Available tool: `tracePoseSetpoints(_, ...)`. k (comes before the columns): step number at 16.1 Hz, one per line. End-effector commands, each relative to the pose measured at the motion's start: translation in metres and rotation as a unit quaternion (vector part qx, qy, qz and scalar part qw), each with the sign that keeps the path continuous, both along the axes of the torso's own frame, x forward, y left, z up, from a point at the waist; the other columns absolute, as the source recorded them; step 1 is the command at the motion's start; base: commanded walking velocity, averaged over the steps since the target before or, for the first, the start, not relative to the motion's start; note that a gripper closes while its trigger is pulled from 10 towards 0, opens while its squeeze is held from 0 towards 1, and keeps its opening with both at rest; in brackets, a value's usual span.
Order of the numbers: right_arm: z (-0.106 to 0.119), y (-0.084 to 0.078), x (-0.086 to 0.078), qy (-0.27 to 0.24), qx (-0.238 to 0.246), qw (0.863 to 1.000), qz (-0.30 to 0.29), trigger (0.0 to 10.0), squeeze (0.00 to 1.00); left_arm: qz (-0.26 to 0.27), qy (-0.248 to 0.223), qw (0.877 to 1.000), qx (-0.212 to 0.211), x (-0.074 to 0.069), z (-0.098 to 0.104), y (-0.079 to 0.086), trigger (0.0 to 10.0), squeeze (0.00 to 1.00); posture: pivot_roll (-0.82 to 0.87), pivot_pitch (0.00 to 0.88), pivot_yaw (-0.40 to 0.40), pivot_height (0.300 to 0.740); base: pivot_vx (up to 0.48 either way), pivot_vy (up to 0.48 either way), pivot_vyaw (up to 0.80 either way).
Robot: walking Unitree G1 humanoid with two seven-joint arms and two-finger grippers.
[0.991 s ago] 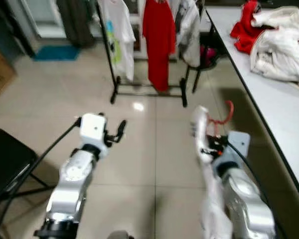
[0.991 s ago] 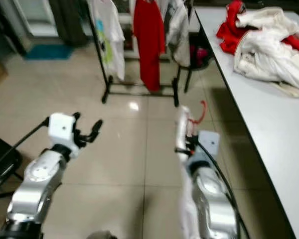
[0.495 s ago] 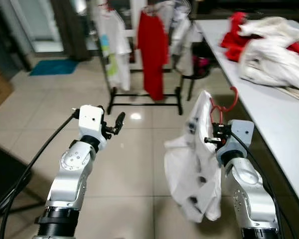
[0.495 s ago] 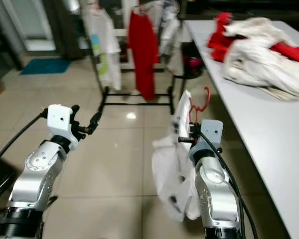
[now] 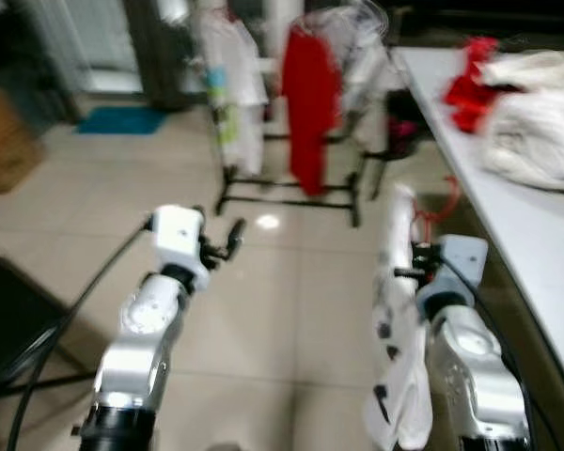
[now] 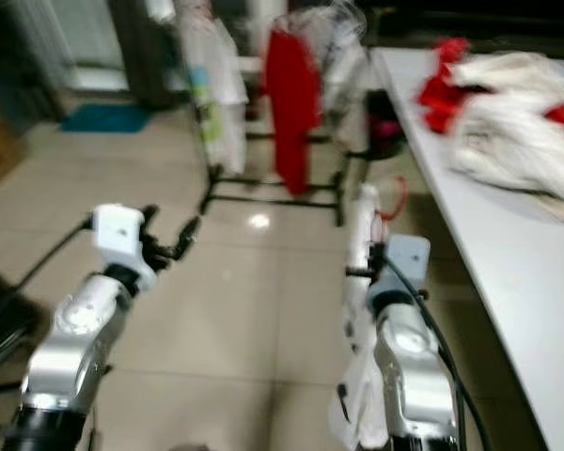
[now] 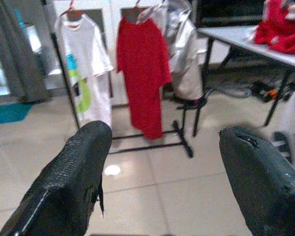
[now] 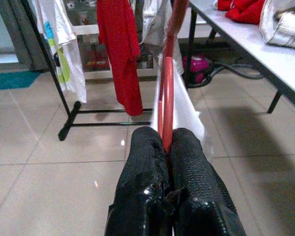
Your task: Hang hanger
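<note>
1. Red hanger [image 8: 166, 78] wire is pinched between the closed fingers of the right gripper [image 8: 167, 142]; a white garment [image 5: 395, 357] is draped from it, beside the right arm.
2. Pale floor tiles [image 5: 291, 310] are seen beneath; the left gripper [image 7: 162, 162] is held wide apart, empty.
3. Ahead, a clothes rack [image 5: 291, 193] carries a red shirt [image 5: 310, 103]; a table [image 5: 526, 225] with heaped clothes [image 5: 531, 122] lies to the right.

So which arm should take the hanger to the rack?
Right. The right gripper is already shut on the red hanger carrying the white garment. The left gripper is open and holds nothing. The clothes rack stands ahead across the floor.
</note>
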State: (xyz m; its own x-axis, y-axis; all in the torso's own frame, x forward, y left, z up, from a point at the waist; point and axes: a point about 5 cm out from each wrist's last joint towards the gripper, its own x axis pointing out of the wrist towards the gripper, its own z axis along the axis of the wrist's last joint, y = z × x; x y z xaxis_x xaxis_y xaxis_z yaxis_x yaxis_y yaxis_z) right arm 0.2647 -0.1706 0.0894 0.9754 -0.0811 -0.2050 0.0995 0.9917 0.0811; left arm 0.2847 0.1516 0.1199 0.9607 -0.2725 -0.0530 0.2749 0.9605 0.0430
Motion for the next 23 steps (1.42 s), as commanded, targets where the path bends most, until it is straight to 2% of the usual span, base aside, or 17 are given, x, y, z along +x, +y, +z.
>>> tracePoseSetpoints(1, 0.013, 0.014, 0.006, -0.034, 0.012, 0.999, 0.023, 10.0, 0.0, 0.003, -0.006, 1.0, 0.01, 0.001, 0.006, 0.006, 10.0, 0.0, 0.04, 0.028, 0.007, 0.74, 0.341, 0.0, 0.0)
tracePoseSetpoints(5, 0.012, 0.015, 0.004, -0.027, 0.016, 0.999, 0.021, 10.0, 0.0, 0.004, -0.015, 1.0, -0.007, 0.003, 0.014, 0.004, 10.0, 0.0, 0.05, 0.059, -0.004, 0.74, 0.334, 0.0, 0.0)
tracePoseSetpoints(13, 0.013, 0.007, -0.001, -0.034, 0.037, 0.999, -0.009, 10.0, 0.0, -0.014, -0.011, 1.0, 0.006, 0.0, 0.014, -0.003, 10.0, 0.0, 0.05, 0.052, 0.003, 0.74, 0.336, 0.0, 0.0)
tracePoseSetpoints(17, 0.014, 0.006, -0.001, -0.035, 0.028, 0.999, 0.002, 10.0, 0.0, -0.017, -0.01, 1.0, -0.006, 0.001, 0.015, -0.009, 10.0, 0.0, 0.05, 0.044, 0.002, 0.74, 0.338, 0.0, -0.66)
tracePoseSetpoints(23, 0.013, 0.012, -0.001, -0.031, 0.03, 0.999, 0.024, 10.0, 0.0, -0.011, -0.011, 1.0, 0.0, -0.002, 0.015, -0.006, 10.0, 0.0, 0.06, 0.054, -0.01, 0.74, 0.337, 0.0, 0.0)
